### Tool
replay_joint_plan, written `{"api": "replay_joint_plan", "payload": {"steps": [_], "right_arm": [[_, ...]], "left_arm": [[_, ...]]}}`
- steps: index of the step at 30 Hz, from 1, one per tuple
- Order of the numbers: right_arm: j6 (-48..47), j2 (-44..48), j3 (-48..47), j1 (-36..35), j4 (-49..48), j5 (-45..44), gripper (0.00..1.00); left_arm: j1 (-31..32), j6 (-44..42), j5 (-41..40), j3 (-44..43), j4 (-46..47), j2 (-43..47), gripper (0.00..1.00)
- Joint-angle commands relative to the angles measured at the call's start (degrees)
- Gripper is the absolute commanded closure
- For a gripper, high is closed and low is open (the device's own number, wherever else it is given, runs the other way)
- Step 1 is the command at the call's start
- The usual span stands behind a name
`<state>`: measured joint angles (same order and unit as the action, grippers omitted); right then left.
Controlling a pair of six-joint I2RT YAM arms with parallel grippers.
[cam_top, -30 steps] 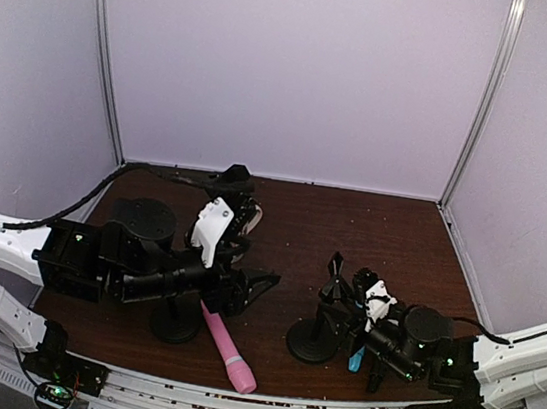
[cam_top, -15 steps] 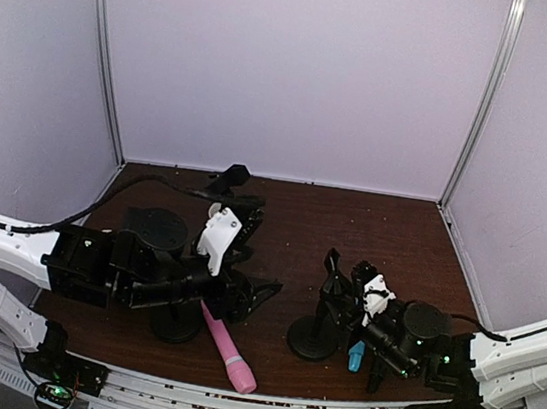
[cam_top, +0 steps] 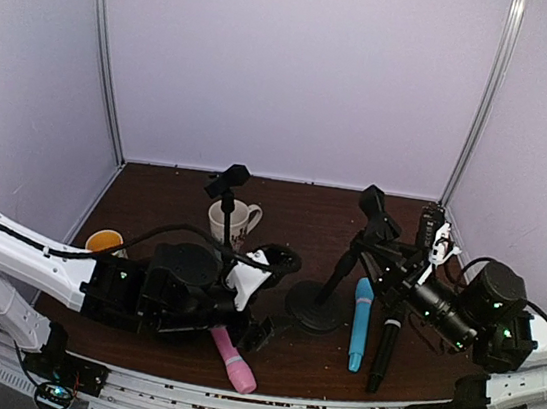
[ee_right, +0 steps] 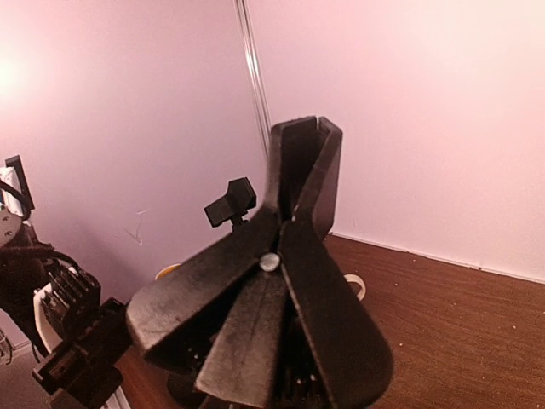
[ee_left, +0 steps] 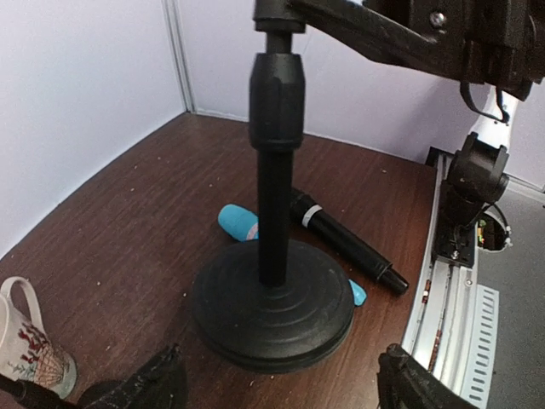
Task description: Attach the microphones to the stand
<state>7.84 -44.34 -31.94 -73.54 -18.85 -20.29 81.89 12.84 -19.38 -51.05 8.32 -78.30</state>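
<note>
Clamping right gripper on mic-stand clip | left gripper jaws apart, facing stand base | blue microphone beside base

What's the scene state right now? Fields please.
black round-base stand: right side, tilted, clip empty
pink stick microphone: lying flat, unmounted
light blue stick microphone: flat, beside that stand's base
black stick microphone: flat, right of blue one
left gripper: jaws open, empty, facing that stand
right gripper: jaws shut at the clip
</note>
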Motion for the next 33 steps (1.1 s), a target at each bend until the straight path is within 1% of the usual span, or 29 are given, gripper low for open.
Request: {"api": "replay_joint_plan", "payload": {"steps": [1,8,18,21,27,32,33], "right_arm": [[3.1,1.5,-2.4,-0.2,-0.7,4.9,1.0],[4.7,1.8,-1.8,-0.3,-2.7,7.5,1.0],[5.9,1.5,-0.7,-0.3,-6.1,9.9,1.0],[6.2,1.7,-0.3,-0.3,-6.9,10.3,1.0],[6.2,2.9,0.5,-0.3,-7.2,9.9,1.0],[5.8,4.2,1.0,-0.3,-6.5,9.3,1.0],[5.7,4.4,1.1,-0.3,-6.4,9.2,1.0]], "left_arm": [[0.5,-5.3,4.0,-0.5,12.6,-3.1,0.22],[0.5,-5.8,4.4,-4.5,14.7,-8.7,0.25],[0.5,-6.6,4.8,-9.8,17.5,-15.9,0.35],[0.4,-6.7,4.9,-10.9,17.6,-17.5,0.42],[0.4,-6.3,4.7,-11.2,18.6,-18.7,0.6],[0.2,-5.7,3.6,-9.8,19.8,-18.3,0.71],[0.1,-5.5,3.7,-9.6,20.1,-18.3,0.76]]}}
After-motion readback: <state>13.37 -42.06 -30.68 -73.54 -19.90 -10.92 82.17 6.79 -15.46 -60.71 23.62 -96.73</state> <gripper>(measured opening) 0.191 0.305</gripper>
